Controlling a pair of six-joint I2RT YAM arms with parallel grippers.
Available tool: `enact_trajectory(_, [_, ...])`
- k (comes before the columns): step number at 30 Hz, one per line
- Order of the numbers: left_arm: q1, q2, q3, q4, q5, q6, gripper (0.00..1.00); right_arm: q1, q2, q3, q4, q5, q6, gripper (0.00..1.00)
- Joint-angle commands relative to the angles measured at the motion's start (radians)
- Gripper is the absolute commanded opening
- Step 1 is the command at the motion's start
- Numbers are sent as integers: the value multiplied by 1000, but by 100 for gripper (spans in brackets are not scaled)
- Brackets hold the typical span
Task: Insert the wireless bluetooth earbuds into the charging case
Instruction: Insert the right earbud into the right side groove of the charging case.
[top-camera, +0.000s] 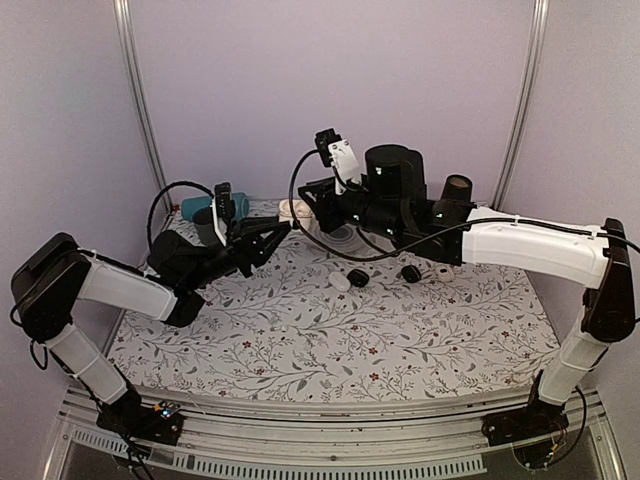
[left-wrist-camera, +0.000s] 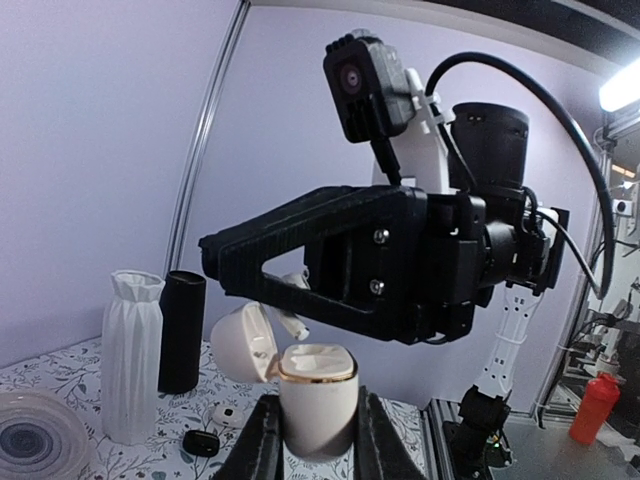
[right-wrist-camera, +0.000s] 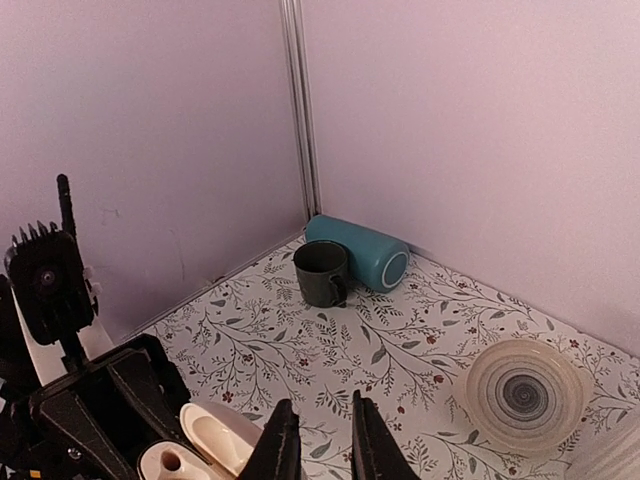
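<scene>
My left gripper (left-wrist-camera: 318, 420) is shut on the white charging case (left-wrist-camera: 318, 400), holding it upright above the table with its lid (left-wrist-camera: 240, 340) flipped open to the left. My right gripper (left-wrist-camera: 215, 262) hovers just over the open case. It is shut on a white earbud (left-wrist-camera: 291, 322), whose stem pokes out below the black fingers, a little above the case's wells. From the right wrist, the open case (right-wrist-camera: 172, 462) and its lid (right-wrist-camera: 215, 440) show at the lower left, beside my right gripper (right-wrist-camera: 326, 440). In the top view, both grippers meet at the back middle near the case (top-camera: 290, 210).
A dark mug (right-wrist-camera: 322, 272) and a teal bottle (right-wrist-camera: 360, 252) lying on its side sit in the back left corner. A ribbed bowl (right-wrist-camera: 527, 392), a white vase (left-wrist-camera: 132, 340) and a black cylinder (left-wrist-camera: 182, 330) stand at the back. Black pods (top-camera: 358, 277) and a white pod (top-camera: 339, 281) lie mid-table.
</scene>
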Motion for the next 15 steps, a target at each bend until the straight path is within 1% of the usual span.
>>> enact_trajectory(1, [-16, -28, 6, 5, -25, 28, 0, 37, -18, -3, 0, 49, -60, 5])
enact_trajectory(10, [-15, -26, 5, 18, -30, 29, 0, 56, -4, 8, -21, 78, -84, 5])
enact_trajectory(11, [-15, -26, 6, 21, -29, 28, 0, 61, 2, 13, -29, 85, -116, 5])
enact_trajectory(15, [-15, -28, 1, 34, -28, 24, 0, 65, 11, 20, -49, 91, -143, 5])
